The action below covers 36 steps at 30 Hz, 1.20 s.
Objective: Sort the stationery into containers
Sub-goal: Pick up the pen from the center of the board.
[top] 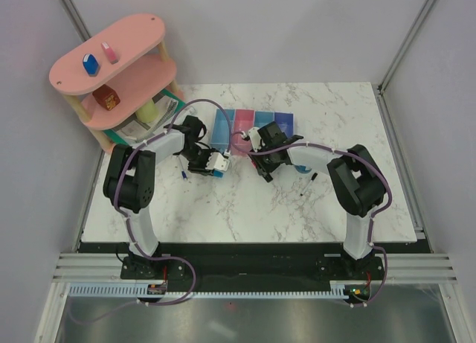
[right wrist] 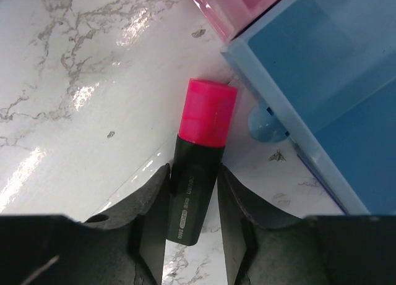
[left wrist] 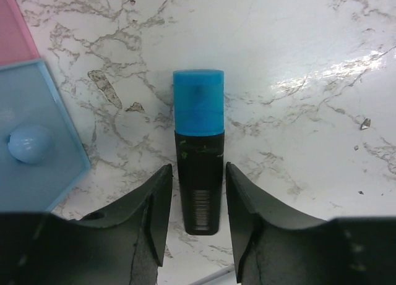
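On the left, the left gripper (left wrist: 199, 170) is down at the marble table (left wrist: 309, 143), just in front of the left end of the row of bins (top: 253, 123). Its jaws stand narrow on either side of the black barrel of the marker with the blue cap (left wrist: 198, 152), which points away from the wrist, beside the light blue bin (left wrist: 43, 106). Whether the fingers (left wrist: 158, 204) actually press it I cannot tell. To the right, the right gripper (right wrist: 193, 170) has its jaws pinched against the barrel of the marker with the pink cap (right wrist: 197, 167). That cap points toward the corner where the pink bin (right wrist: 235, 7) meets the blue bin (right wrist: 322, 81).
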Available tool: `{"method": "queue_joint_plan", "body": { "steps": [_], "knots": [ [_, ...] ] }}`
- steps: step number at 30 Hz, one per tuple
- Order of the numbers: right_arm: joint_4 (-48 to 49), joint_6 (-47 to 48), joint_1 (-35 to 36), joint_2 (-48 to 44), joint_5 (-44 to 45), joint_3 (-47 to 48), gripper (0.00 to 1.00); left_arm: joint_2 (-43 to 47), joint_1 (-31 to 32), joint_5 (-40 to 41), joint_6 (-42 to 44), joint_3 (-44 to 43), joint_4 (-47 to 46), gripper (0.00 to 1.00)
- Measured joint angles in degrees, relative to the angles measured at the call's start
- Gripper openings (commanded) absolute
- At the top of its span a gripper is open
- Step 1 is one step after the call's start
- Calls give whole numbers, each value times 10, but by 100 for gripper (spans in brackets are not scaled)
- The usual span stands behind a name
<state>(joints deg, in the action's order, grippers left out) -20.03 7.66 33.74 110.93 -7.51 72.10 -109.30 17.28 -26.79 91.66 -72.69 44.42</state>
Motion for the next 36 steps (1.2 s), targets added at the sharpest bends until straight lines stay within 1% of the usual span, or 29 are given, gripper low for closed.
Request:
{"method": "queue_joint_plan", "body": {
  "steps": [1,3,4,5,6,7,8,9,10,11,12,17,26,36],
  "knots": [
    [1,-2,2,-1,4,-2,26,1,1,1,0,2,0,38],
    [7,-5,5,-4,13,-7,21,5,3,4,0,7,0,31],
    [9,-6,7,-5,18,-9,17,7,4,6,-1,10,-1,30],
    [12,-7,8,-7,22,-12,16,8,6,8,-2,12,-2,28],
    [15,-8,9,-8,26,-14,12,10,7,9,-3,14,-3,25],
    [18,-9,10,-10,29,-17,6,12,8,11,-5,16,-4,22],
    [20,-9,12,-11,32,-19,3,13,10,12,-6,19,-7,19],
    [22,-10,13,-12,35,-21,0,15,12,13,-9,22,-9,14],
    [24,-10,14,-13,39,-23,0,18,16,13,-12,27,-12,10],
    [24,-10,15,-14,39,-23,0,21,19,13,-16,31,-14,3],
    [25,-10,17,-14,42,-24,0,25,23,13,-19,36,-15,2],
    [22,-9,24,-22,55,-33,0,41,39,13,-38,57,-19,2],
    [-29,-3,33,-37,63,-34,0,59,63,11,-87,77,-6,2],
    [-79,5,34,-63,47,-33,0,60,74,-12,-181,61,63,2]
  ]
}}
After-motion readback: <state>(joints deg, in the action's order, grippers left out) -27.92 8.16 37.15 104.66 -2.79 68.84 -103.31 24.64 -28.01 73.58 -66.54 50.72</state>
